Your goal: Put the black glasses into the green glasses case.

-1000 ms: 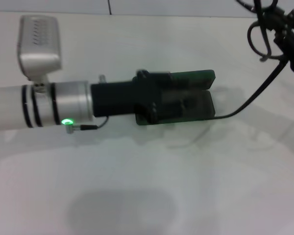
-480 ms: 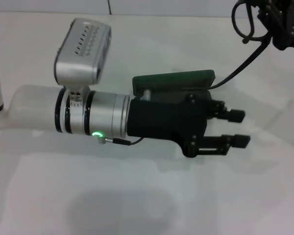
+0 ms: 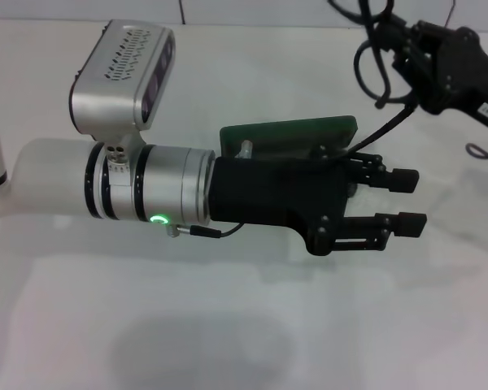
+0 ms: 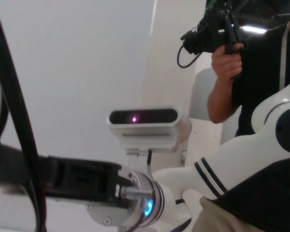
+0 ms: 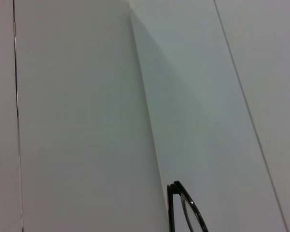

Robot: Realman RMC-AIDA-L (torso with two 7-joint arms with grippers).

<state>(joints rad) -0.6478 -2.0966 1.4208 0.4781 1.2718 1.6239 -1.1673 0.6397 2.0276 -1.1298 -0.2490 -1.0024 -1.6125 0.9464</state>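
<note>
The green glasses case [image 3: 289,132] lies open at mid-table. Only its raised lid shows; its base is hidden under my left arm. My left gripper [image 3: 411,201] reaches past the case's right end, open and empty, above the table. My right gripper [image 3: 398,45] is at the far right, above and behind the case. It holds the black glasses [image 3: 379,103], which show as thin black loops hanging at its tip. Part of one rim and lens shows in the right wrist view [image 5: 183,210] against a pale wall.
The white table [image 3: 228,325] lies under both arms. The left wrist camera block [image 3: 122,73] stands up from the left arm. The black glasses hang from the right gripper. A person [image 4: 227,72] stands beside the robot in the left wrist view.
My left arm has slid right and risen off the case, and its fingers now show open past the case's end. My right arm has moved left toward the case with the glasses.
</note>
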